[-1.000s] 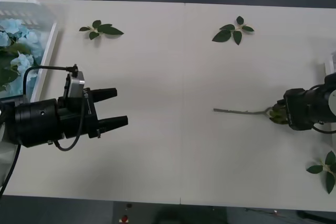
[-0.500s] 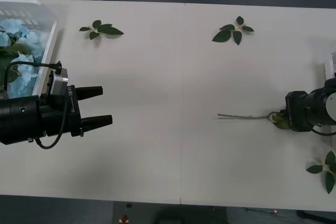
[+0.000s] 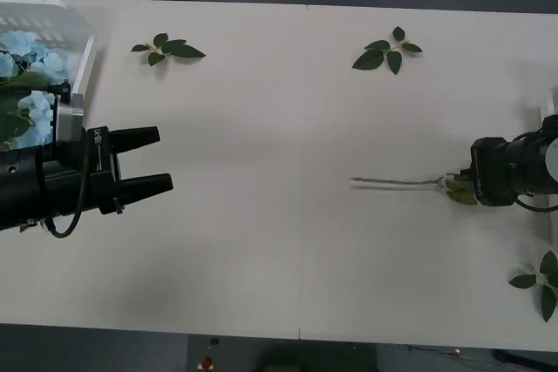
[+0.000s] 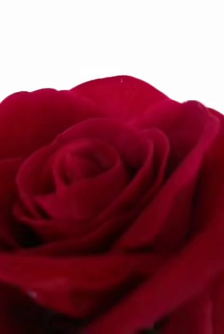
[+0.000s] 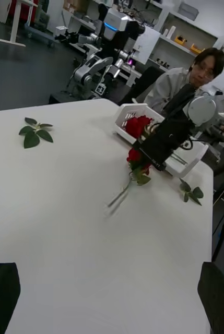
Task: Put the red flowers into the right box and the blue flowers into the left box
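Deep-red petals are hidden in the front view; of the red rose [image 3: 459, 189] I see only its green base at my right gripper [image 3: 475, 182], which clamps the head, the thin stem lying level and pointing toward my left side. My left gripper [image 3: 148, 161] hangs spread beside the left box [image 3: 83, 67] of blue flowers [image 3: 30, 50].

Right wrist view: the bloom [image 4: 106, 209] sits face-on, petals tightly spiralled.

Left wrist view: my black fingers [image 5: 2, 289] stand wide apart; the rose [image 5: 138, 162] hangs slanted before the right box [image 5: 123, 114].

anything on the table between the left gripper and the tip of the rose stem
No, that stretch is bare white table in the front view. The left gripper is open, and the red rose's stem tip points toward it.
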